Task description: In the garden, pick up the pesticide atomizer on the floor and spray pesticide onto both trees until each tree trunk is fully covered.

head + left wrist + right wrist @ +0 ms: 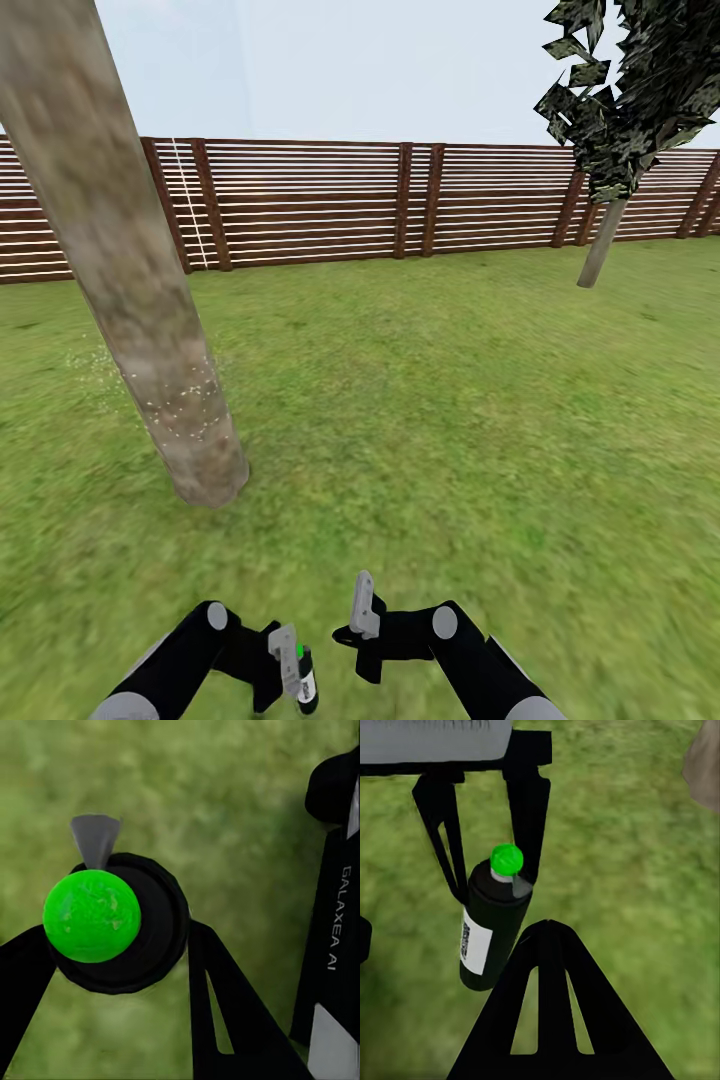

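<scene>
Gripping the pesticide atomizer between closed fingers, left end effector; right end effector shut, empty.

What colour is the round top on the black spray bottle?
Bright green round cap; clearest in the left wrist view.

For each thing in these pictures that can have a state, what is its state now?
Pesticide atomizer: held off the grass, green cap on top.
Left claw: shut on the atomizer.
Right claw: empty; shut.
Near tree trunk: standing, pale specks on its lower part.
Far tree: standing by the fence, no specks visible.
</scene>
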